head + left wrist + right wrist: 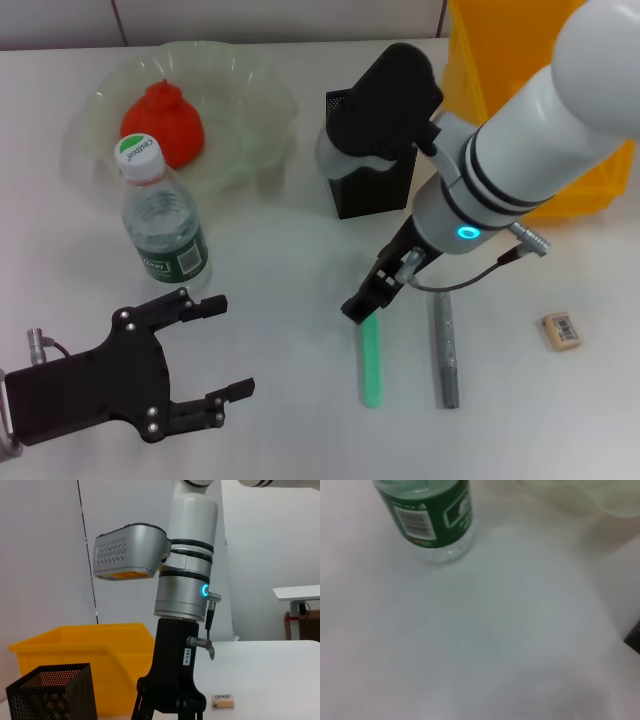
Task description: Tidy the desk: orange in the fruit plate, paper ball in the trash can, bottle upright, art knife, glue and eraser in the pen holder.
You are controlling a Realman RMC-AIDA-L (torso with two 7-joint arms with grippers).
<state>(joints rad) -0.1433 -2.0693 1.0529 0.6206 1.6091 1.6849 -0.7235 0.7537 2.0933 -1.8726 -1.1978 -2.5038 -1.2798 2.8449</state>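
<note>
Right gripper low over the green stick

Right gripper (pixel 362 305) down at the middle of the counter (pixel 290 300), directly at the upper end of a green stick (pixel 371 361) lying flat there. Jaws of this gripper at the stick's end, but cannot tell whether closed on it or not. Beside the green stick, a grey stick (pixel 444 349), also flat, parallel, a little apart. Small eraser (pixel 561 331) with barcode label more to the right, alone on the counter, well apart from both sticks.

Black mesh pen holder (pixel 372 190) upright behind the sticks, partly hidden by the right arm. Yellow trash can (pixel 580 195) behind it at the far right, seen also in the left wrist view (pixel 75 652).

Bottle (pixel 160 225) upright on the left part of the counter, white cap on top, just in front of the fruit plate (pixel 255 85). Orange (pixel 163 125) inside the fruit plate.

Left gripper (pixel 205 355) at the near left, above the counter, jaws wide and holding nothing, near the bottle but not touching.
</note>
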